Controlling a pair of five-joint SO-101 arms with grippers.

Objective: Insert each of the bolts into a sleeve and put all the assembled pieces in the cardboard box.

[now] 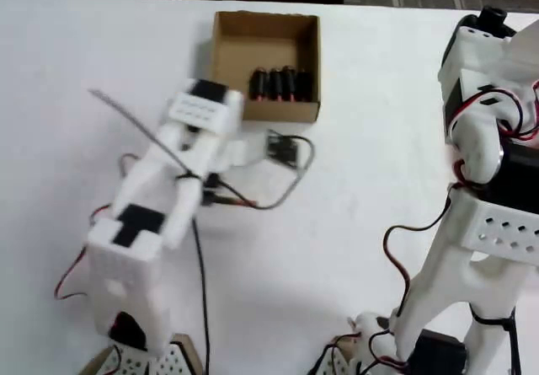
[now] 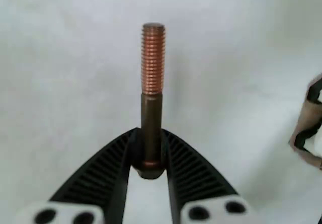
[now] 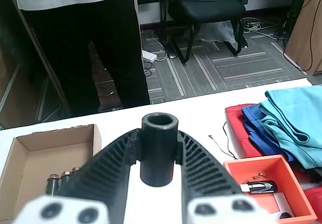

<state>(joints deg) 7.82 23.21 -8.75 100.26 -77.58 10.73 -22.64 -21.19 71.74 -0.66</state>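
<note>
My left gripper (image 2: 150,139) is shut on a bolt (image 2: 152,78). Its dark shank sits between the fingers and its copper thread points away over the white table. The left arm (image 1: 181,168) stretches toward the cardboard box (image 1: 226,63). Several assembled pieces (image 1: 280,83) lie side by side in the box. My right gripper (image 3: 160,139) is shut on a black sleeve (image 3: 159,151), held upright with its bore facing up. The right arm (image 1: 488,139) stands raised at the table's right side. In the right wrist view the box (image 3: 30,153) and its pieces (image 3: 60,179) lie beyond the gripper.
A wire and a small black part of the left arm show just in front of the box. An orange tray (image 3: 266,171) with small items and folded blue and red cloths (image 3: 287,116) sit off to one side in the right wrist view.
</note>
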